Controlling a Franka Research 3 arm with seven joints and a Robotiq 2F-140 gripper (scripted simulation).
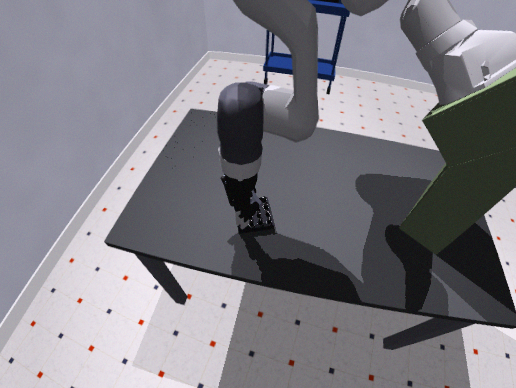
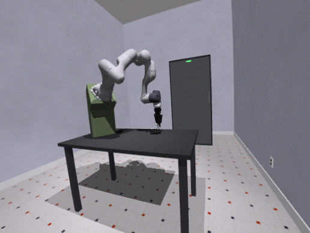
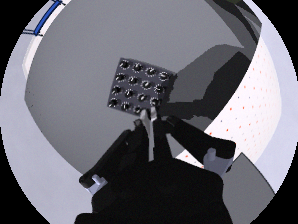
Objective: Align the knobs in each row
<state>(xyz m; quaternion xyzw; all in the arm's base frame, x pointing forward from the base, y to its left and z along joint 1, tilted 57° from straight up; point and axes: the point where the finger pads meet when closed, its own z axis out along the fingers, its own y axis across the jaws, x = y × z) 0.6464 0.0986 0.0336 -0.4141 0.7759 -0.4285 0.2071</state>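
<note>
The knob box is a small black square with four rows of four knobs. It stands on the dark table near the front-left part in the top view. My gripper points straight down at the box edge nearest the wrist camera. The fingers stand almost together, closed around a knob in the box's nearest row, close to its right corner in the wrist view. The fingertips hide that knob. The printed names and white lines are too small to read.
The robot's green pedestal stands on the table's far side from the box. A blue shelf stands on the floor behind the table. A grey door is in the back wall.
</note>
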